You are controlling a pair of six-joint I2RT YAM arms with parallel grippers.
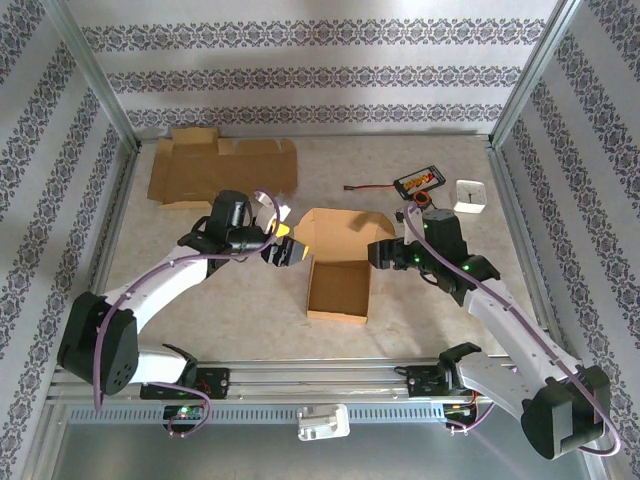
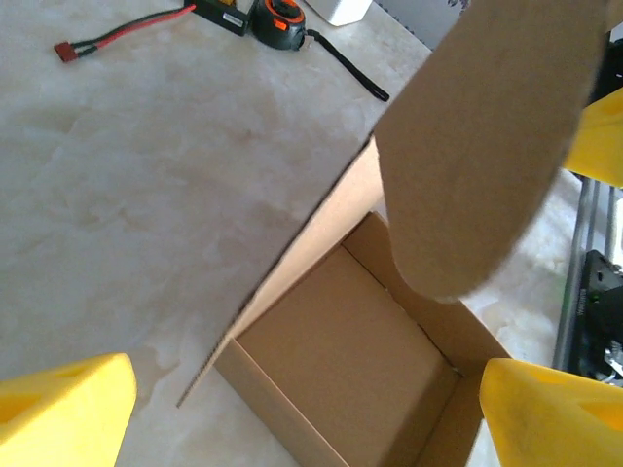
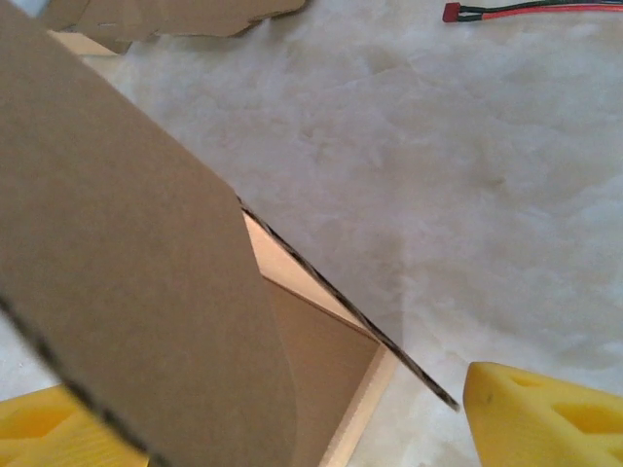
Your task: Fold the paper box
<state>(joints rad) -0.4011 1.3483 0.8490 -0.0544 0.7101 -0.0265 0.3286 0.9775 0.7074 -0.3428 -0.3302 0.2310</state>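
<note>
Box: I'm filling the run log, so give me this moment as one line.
box half-folded, lid up | left gripper open, left of lid | right gripper open, right of lid

My gripper point(image 3: 292, 428) gapes wide, yellow fingers point(image 3: 545, 418) either side of the box point(image 3: 321, 370) flap point(image 3: 127, 243), a red wire point(image 3: 526, 10) on the table point(image 3: 467, 175) beyond.

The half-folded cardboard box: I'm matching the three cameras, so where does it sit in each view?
Top external: box at the centre, open top up.
Left wrist: box lower middle, its inside showing; a blurred flap upper right.
Right wrist: box on the left, raised flap in front.
Shared landmark: the red-plug cable beyond the box.
</note>
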